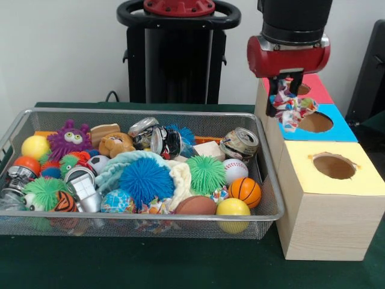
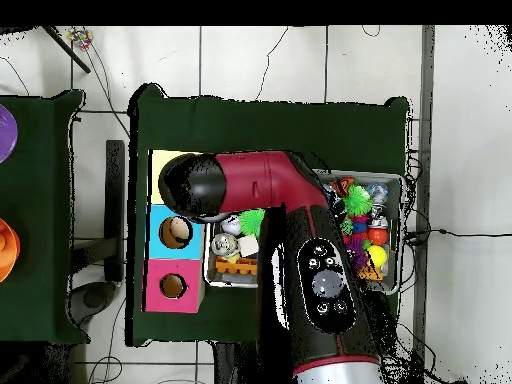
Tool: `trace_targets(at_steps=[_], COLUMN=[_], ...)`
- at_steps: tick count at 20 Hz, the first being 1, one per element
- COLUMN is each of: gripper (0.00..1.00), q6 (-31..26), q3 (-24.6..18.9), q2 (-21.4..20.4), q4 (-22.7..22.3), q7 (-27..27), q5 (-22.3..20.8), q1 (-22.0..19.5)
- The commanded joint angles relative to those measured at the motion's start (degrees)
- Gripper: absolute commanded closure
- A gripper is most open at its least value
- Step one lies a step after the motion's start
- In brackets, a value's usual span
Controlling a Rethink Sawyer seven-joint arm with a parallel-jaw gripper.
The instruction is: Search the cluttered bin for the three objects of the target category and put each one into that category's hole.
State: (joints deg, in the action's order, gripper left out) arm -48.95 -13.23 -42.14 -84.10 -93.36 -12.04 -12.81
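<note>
A: In the upper right of the front view, the gripper [image 1: 287,90] hangs under the red and black arm [image 1: 289,54]. What has it between the fingers?

B: A crumpled patterned wrapper [image 1: 293,108], white with red and blue marks. The fingers are closed on it, and it hangs just above the wooden box [image 1: 322,217], near the blue section [image 1: 343,129] with its round hole [image 1: 315,123].

A: How many sections does the box have?

B: Three in a row along the right side of the frame: a yellow section [image 1: 367,174] lowest, the blue one in the middle, and a pink section [image 1: 316,87] behind the gripper. Each has one round hole on top.

A: And the bin?

B: The wire mesh bin [image 1: 274,201] fills the left and centre of the front view and touches the box on its right. Inside I see a blue spiky ball [image 1: 146,180], a green spiky ball [image 1: 206,174], a small basketball [image 1: 245,191], a baseball [image 1: 235,170], a yellow ball [image 1: 233,211], a crushed can [image 1: 239,144] and a purple fuzzy toy [image 1: 69,139] with eyes.

A: What does the overhead view give?

B: The arm [image 2: 300,240] covers much of the bin [image 2: 392,182] there. The gripper itself is hidden under it, at the left of the frame above the box [image 2: 160,290]
</note>
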Motion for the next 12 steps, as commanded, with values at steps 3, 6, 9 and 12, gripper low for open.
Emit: trace_targets(at_steps=[3, 6, 9, 12], gripper=[1.00, 1.00, 1.00, 1.00], q6=[5.43, 6.47, 8.00, 8.92], q3=[4.50, 5.72, 7.14, 8.49], q2=[6.46, 9.20, 10.62, 11.73], q4=[1.60, 2.45, 2.60, 2.89], q7=[-16.57, -17.41, -18.38, -19.44], q5=[1.82, 1.97, 2.43, 2.86], q1=[1.94, 3.43, 5.17, 7.06])
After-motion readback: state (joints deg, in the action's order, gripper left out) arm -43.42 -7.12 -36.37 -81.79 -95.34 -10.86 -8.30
